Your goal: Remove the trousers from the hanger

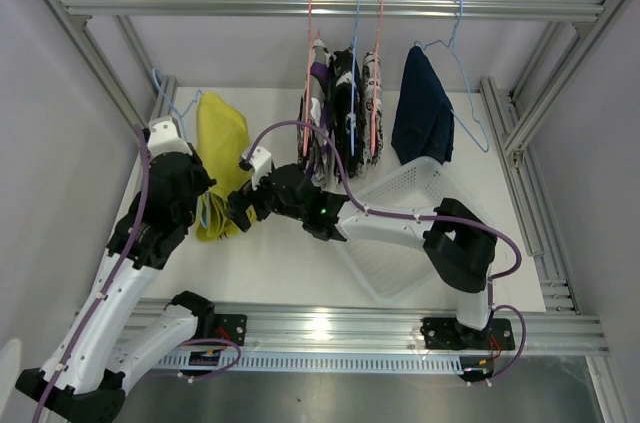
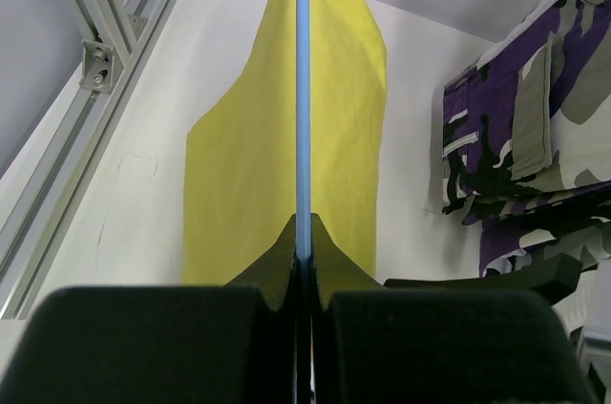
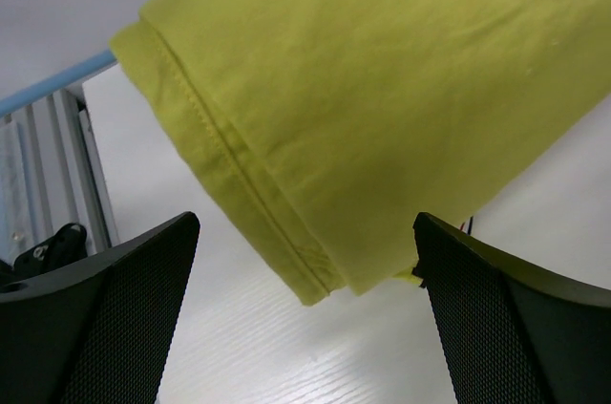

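Observation:
The yellow trousers [image 1: 222, 148] hang over a blue hanger [image 1: 172, 103] held off the rail at the left. My left gripper [image 1: 192, 175] is shut on the hanger's wire [image 2: 302, 89], with the yellow trousers [image 2: 248, 156] just beyond my left gripper [image 2: 304, 246]. My right gripper [image 1: 243, 209] is open beside the lower end of the yellow trousers. In the right wrist view the hem [image 3: 315, 270] lies between the spread fingers [image 3: 124, 308] of my right gripper [image 3: 305, 224], not touched. The purple-white-black [image 1: 318, 118], splatter [image 1: 345, 103], grey-white [image 1: 374, 108] and navy [image 1: 422, 108] pairs hang on the rail [image 1: 200, 6].
A white mesh basket [image 1: 400, 233] lies on the table under my right arm. Aluminium frame posts [image 1: 520, 133] [image 2: 95, 70] run along both sides, one near the left gripper. The purple patterned trousers [image 2: 535, 137] hang close on the right in the left wrist view.

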